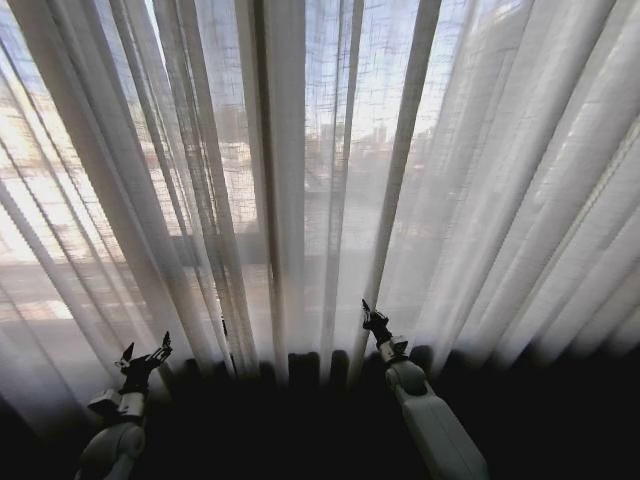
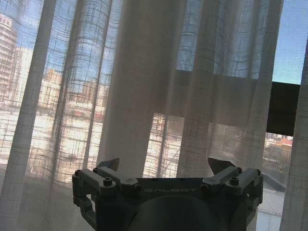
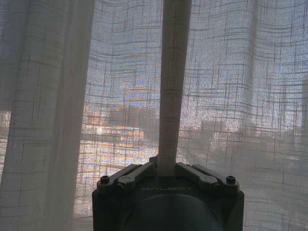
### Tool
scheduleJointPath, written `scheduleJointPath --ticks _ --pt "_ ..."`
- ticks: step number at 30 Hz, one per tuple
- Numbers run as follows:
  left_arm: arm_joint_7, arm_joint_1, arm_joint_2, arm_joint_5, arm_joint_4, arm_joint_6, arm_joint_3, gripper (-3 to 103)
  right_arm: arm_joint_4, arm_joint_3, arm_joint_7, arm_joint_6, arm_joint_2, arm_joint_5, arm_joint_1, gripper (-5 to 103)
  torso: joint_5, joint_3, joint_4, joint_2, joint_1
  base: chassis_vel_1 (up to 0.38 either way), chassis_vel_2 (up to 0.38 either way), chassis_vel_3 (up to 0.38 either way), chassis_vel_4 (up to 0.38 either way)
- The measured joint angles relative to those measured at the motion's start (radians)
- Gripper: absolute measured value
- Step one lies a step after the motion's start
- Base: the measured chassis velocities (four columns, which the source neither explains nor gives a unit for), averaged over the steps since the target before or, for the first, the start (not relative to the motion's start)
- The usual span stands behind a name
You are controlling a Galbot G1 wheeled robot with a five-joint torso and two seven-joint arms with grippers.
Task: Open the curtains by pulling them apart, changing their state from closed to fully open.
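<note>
Looking down from the head camera, we face the sheer white pleated curtains (image 1: 300, 180), which hang across the whole window with daylight and a blurred cityscape behind them; the panels meet near the middle and no clear gap shows between them. Our left gripper (image 1: 146, 352) sits low on the left, its fingers spread and close to the fabric, though we cannot tell whether they touch it. Our right gripper (image 1: 367, 310) reaches up right of centre, at the foot of a narrow fold.

From the left wrist, the two dark fingertips (image 2: 111, 163) stand wide apart with nothing between them, the curtains (image 2: 144, 86) hanging just ahead and a dark horizontal window frame bar (image 2: 284, 108) beyond.

From the right wrist, the fingers (image 3: 137, 173) are pressed together around one upright pleat of the curtains (image 3: 173, 82), pinching it.
</note>
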Motion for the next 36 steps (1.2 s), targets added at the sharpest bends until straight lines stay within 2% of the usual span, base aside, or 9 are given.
scheduleJointPath --ticks 12,36 --pt "0.0 0.0 0.0 0.0 0.0 0.0 0.0 100 -0.006 0.015 -0.015 0.003 -0.008 0.007 -0.003 0 0.0003 0.0 -0.0002 0.0 0.0 -0.173 -0.173 0.178 0.171" --pt "0.0 0.0 0.0 0.0 0.0 0.0 0.0 100 0.012 0.037 -0.042 0.008 -0.03 0.026 -0.018 0 -0.0002 0.0 -0.0001 0.0 0.0 -0.334 -0.342 0.342 0.336"
